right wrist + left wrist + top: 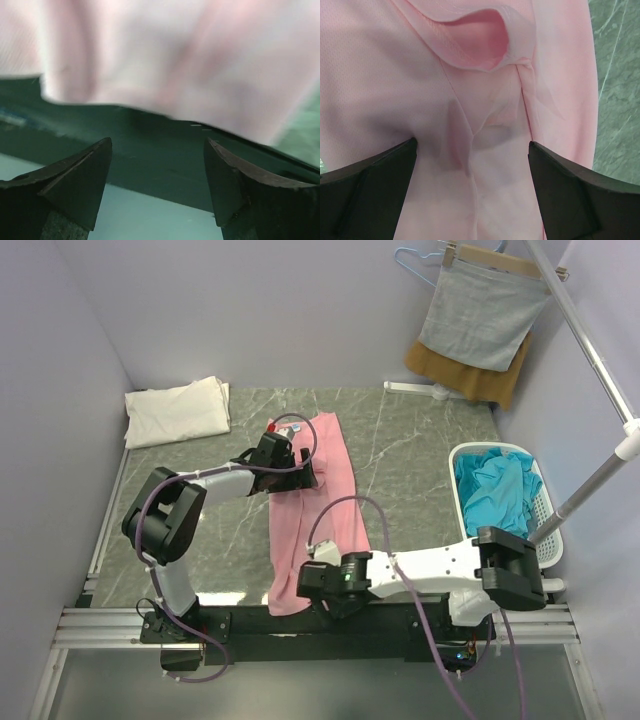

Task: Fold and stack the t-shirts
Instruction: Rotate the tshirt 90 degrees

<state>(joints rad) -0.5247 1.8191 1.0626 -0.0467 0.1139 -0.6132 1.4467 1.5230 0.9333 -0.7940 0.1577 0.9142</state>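
A pale pink t-shirt [318, 515] lies as a long narrow strip down the middle of the table. My left gripper [316, 472] hovers open over its far part. In the left wrist view the pink t-shirt [395, 75] fills the frame, a sleeve opening near the top, and the left gripper [472, 150] holds nothing. My right gripper [304, 586] sits open at the shirt's near end by the table edge. In the right wrist view the right gripper [157, 145] is empty, the hem of the pink t-shirt [175, 60] just beyond it. A cream-white t-shirt [178, 410] lies folded at the back left.
A white basket [545, 502] at the right holds teal-blue t-shirts [495, 492]. A grey cloth [482, 312] hangs on a hanger at the back right, over a mustard-brown cloth [470, 378]. A slanted metal pole [600, 475] stands at the right. Walls close in on three sides.
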